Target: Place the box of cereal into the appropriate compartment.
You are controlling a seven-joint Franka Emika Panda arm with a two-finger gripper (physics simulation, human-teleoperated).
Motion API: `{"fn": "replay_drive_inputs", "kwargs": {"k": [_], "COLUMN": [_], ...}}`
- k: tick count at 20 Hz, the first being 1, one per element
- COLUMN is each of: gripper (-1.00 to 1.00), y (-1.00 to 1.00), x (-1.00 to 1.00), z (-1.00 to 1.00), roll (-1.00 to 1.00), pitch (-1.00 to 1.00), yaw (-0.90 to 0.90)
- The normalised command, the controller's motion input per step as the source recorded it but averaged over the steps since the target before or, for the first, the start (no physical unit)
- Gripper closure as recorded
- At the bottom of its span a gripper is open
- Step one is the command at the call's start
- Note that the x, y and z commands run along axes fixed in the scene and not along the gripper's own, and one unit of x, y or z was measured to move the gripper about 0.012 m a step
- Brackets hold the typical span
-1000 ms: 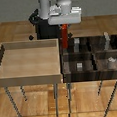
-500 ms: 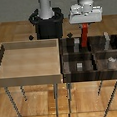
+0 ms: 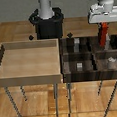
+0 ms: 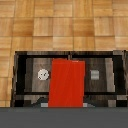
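Observation:
My gripper (image 3: 103, 26) is shut on the box of cereal (image 3: 104, 36), a small red upright box. It hangs in the air over the far right part of the dark-brown four-cell bin (image 3: 92, 55). The far right cell holds a pale-grey upright block (image 3: 114, 41), right beside the hanging box. In the wrist view the red box (image 4: 67, 82) fills the middle, with two bin cells below it, one holding a round white shape (image 4: 43, 74) and one a small grey shape (image 4: 95, 75). The fingers show only a little in the wrist view.
A light wooden undivided tray (image 3: 30, 75) stands at the exterior view's left, against the bin. The far left cell holds a grey block (image 3: 76, 43); the near cells hold low grey shapes (image 3: 80, 65). The robot base (image 3: 47, 22) stands behind. Both containers rest on thin legs.
My gripper has carried the red box toward the exterior view's right, from above the seam between tray and bin to above the bin's far right cell.

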Motion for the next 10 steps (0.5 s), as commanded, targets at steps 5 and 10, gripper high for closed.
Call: {"fn": "replay_drive_inputs", "kwargs": {"k": [5, 10], "gripper": [1.0, 1.0], "y": [0.2, 0.0], "x": [-0.43, -1.0], "z": [0.0, 0.0], "roll": [0.0, 0.0], "pitch": [0.0, 0.0], "yaw": [0.0, 0.0]}}
